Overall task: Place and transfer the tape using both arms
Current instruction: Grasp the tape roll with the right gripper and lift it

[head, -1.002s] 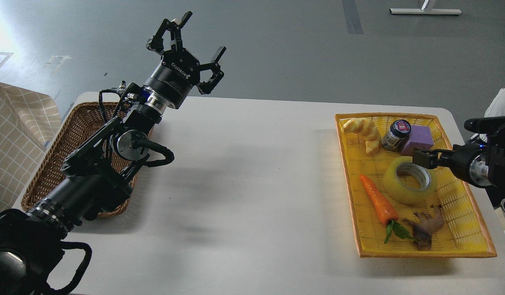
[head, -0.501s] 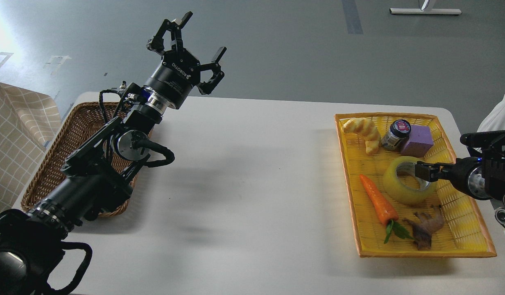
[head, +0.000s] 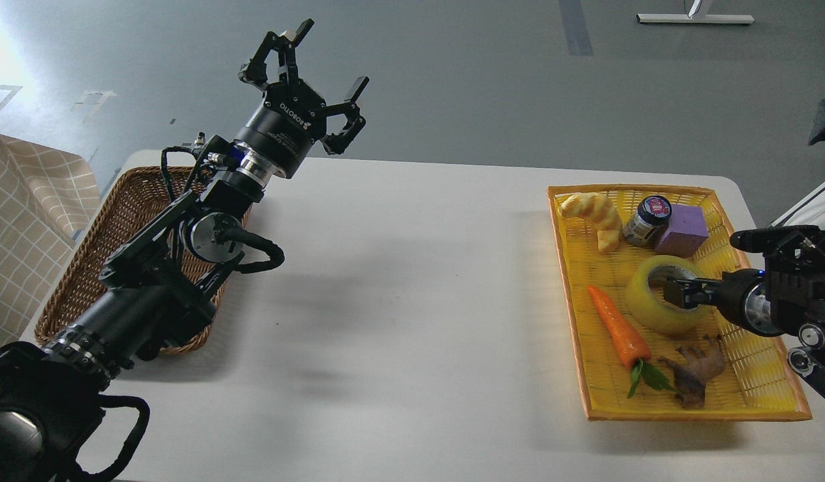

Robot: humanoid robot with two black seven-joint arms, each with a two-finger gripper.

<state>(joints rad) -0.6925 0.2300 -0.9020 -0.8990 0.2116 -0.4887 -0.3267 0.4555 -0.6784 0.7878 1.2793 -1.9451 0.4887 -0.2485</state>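
Head view: the translucent yellow roll of packing tape (head: pixel 660 298) lies in the yellow woven tray (head: pixel 753 375) on the white table (head: pixel 412 301). The right pincer (head: pixel 676 292) reaches over its core, finger spacing unclear. The left pincer (head: pixel 304 67) hangs raised, fingers spread.

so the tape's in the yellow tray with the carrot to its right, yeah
Not quite. The head view shows the tape in the yellow tray, but the carrot lies to its left, not its right.

Yellow tape roll (head: pixel 661 301) lying flat in tray, core up.
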